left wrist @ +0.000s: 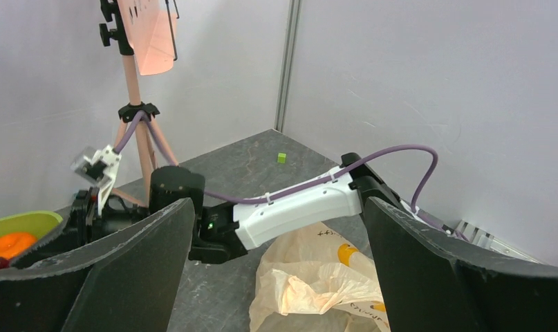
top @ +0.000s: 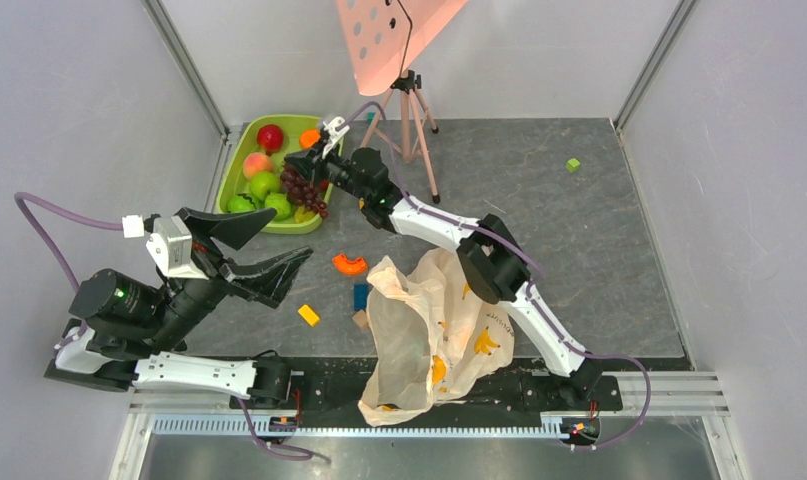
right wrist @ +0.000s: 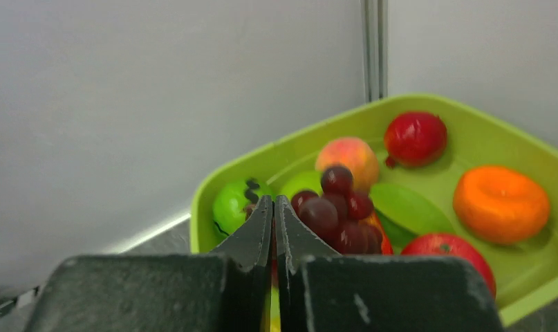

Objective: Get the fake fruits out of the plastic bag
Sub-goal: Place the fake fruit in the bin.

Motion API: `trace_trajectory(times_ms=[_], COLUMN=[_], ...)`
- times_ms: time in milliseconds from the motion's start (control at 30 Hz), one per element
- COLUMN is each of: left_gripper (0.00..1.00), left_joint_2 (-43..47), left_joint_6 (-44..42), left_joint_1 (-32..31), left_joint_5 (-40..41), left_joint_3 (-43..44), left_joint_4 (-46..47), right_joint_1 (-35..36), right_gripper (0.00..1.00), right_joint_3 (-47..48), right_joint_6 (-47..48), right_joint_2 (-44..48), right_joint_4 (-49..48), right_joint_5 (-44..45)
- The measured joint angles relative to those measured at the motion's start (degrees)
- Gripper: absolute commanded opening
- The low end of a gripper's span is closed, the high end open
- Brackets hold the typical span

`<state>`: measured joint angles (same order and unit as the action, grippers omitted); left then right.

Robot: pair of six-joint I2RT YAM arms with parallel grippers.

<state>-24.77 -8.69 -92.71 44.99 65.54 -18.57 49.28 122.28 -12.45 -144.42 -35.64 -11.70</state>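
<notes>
Three white walls (top: pixel 59 100) enclose grey tabletop (top: pixel 579 250); left hand (top: pixel 292 233) agape, right hand (right wrist: pixel 274 202) pinching grape bunch (right wrist: pixel 335 218) above green tub (right wrist: pixel 511 142).

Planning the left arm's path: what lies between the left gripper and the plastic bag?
Top view: an orange arc piece, a yellow block, a blue block and a tan block lie between left gripper and plastic bag.

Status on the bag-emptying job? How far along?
Mostly done: red apple, orange, peach and green fruits sit in the green tub. In hand: right gripper shut on the grape bunch, over the tub. Left gripper open, empty. Left: release it; the plastic bag lies slumped, and whether fruit remains inside cannot be seen.
</notes>
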Motion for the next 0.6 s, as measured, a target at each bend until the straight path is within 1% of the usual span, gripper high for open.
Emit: trace_trajectory(times_ms=[167, 433, 600], left_gripper=[0.98, 0.98, 0.98], left_joint_2=[0.7, 0.8, 0.9], left_joint_6=[0.0, 0.0, 0.0], left_joint_1=[0.0, 0.0, 0.0], left_joint_5=[0.7, 1.5, 1.7], left_joint_3=[-0.9, -1.5, -2.1], left_joint_4=[0.3, 1.1, 1.2], right_joint_1=[-0.1, -0.4, -0.6], right_gripper=[0.0, 0.0, 0.0], right_joint_3=[0.1, 0.8, 0.9], right_joint_6=[0.2, 0.3, 0.2], right_joint_2=[-3.4, -3.5, -3.8], right_joint_4=[1.7, 2.3, 2.4], right_joint_5=[1.5, 2.6, 1.3])
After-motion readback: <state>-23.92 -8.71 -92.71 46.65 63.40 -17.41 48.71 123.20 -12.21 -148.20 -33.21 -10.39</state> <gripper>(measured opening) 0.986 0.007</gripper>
